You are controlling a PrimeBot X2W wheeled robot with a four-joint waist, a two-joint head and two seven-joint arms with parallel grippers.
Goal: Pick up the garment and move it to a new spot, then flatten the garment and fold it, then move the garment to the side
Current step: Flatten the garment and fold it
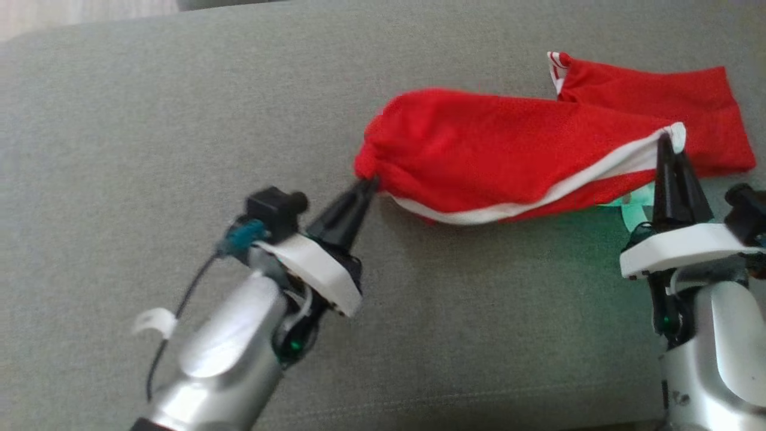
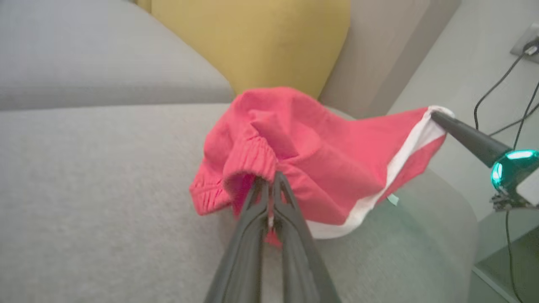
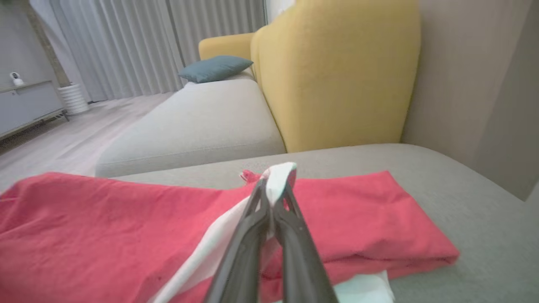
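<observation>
The garment (image 1: 508, 149) is red with a white stripe, stretched between my two grippers over the grey sofa cushion (image 1: 149, 149). My left gripper (image 1: 366, 182) is shut on its bunched left end, by the ribbed cuffs (image 2: 248, 164); in the left wrist view its fingertips (image 2: 269, 181) pinch red cloth. My right gripper (image 1: 665, 142) is shut on the white-striped corner at the right, and the right wrist view has its tips (image 3: 273, 189) clamped on that white hem. Another red garment (image 3: 370, 210) lies folded on the cushion.
A yellow backrest cushion (image 3: 337, 71) stands behind the seat. Another grey seat (image 3: 202, 122) with a teal pillow (image 3: 214, 67) lies beyond. Cables and a wall socket (image 2: 526, 46) are off the sofa's end. A pale green-white bit of cloth sticks out under the folded garment.
</observation>
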